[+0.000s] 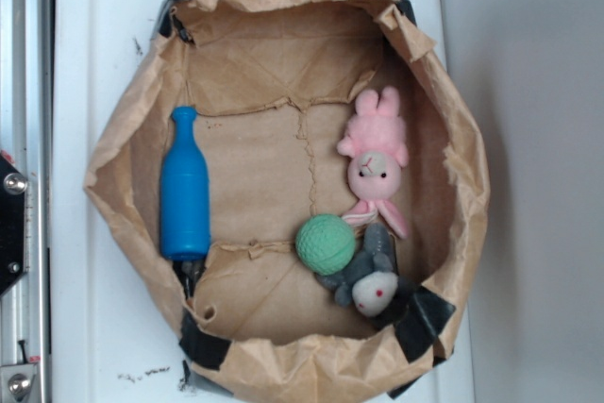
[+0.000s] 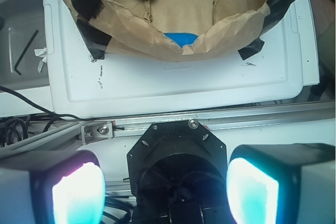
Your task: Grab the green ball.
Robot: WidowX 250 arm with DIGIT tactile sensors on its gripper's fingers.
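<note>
Seeing jaws wide apart w/ nothing held, well short of the paper bag [image 1: 283, 73], I'd worry that the green ball [image 1: 326, 243], touching the grey plush [image 1: 370, 282] beside the pink bunny [image 1: 376, 162], gets mis-grabbed w/ a toy.

The green ball [image 1: 326, 243] lies hemmed in on its right: the grey plush animal [image 1: 370, 282] touches it below-right and the pink bunny [image 1: 376, 159] sits just above-right. Bare paper floor lies open to its left, up to the blue bottle [image 1: 184, 191]. The crumpled bag wall [image 1: 283, 358] rings everything.
</note>
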